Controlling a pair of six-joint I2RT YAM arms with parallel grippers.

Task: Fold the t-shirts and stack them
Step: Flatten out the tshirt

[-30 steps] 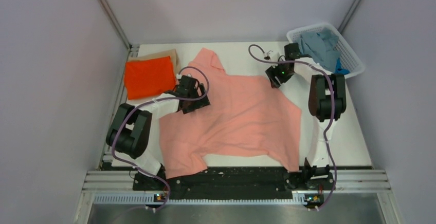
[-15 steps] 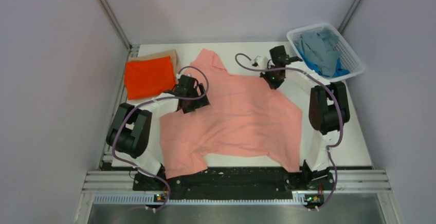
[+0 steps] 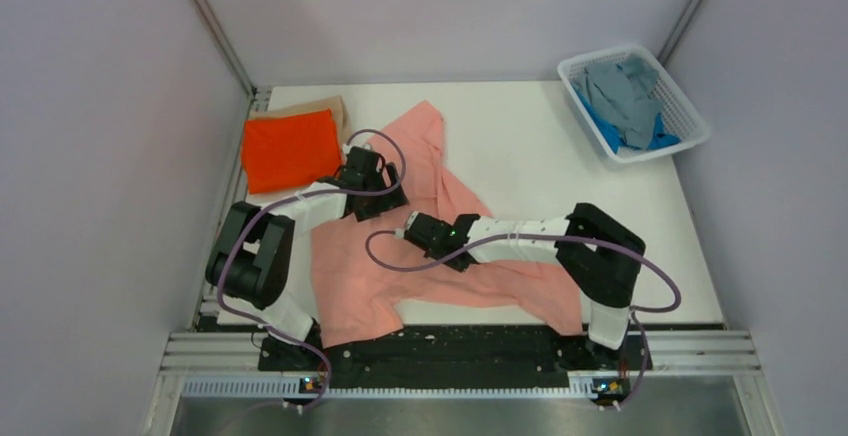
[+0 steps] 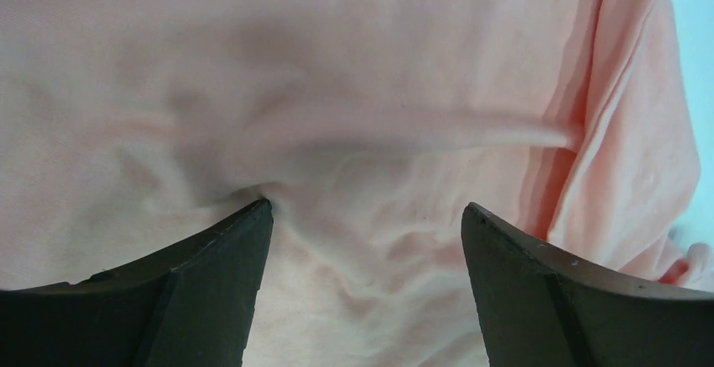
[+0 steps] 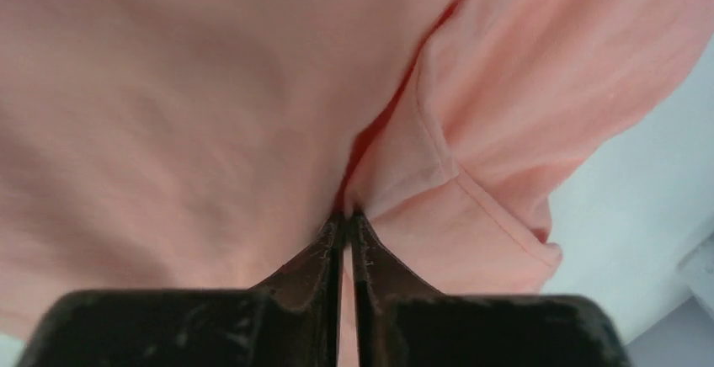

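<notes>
The salmon pink t-shirt (image 3: 345, 271) lies across the table, its right side drawn over towards the middle. My right gripper (image 3: 418, 228) is shut on a hemmed fold of this shirt (image 5: 471, 89), seen pinched between the closed jaws (image 5: 345, 213). My left gripper (image 3: 375, 199) is open and rests low on the shirt's left part; wrinkled salmon cloth (image 4: 362, 131) fills the space between its spread jaws (image 4: 366, 207). The bright orange t-shirt (image 3: 292, 148) lies folded at the far left on the tan t-shirt (image 3: 318, 108). The grey t-shirt (image 3: 618, 91) and the blue t-shirt (image 3: 657, 138) lie in the basket.
The white mesh basket (image 3: 692, 121) stands at the far right corner. Bare white table (image 3: 540, 156) shows between the shirt and the basket. Grey walls close in the left, right and far sides. The arm bases and a metal rail (image 3: 450, 351) run along the near edge.
My right gripper has moved from the shirt's far right corner, near and to the left, dragging that side of the salmon shirt over itself. My left gripper has stayed put.
</notes>
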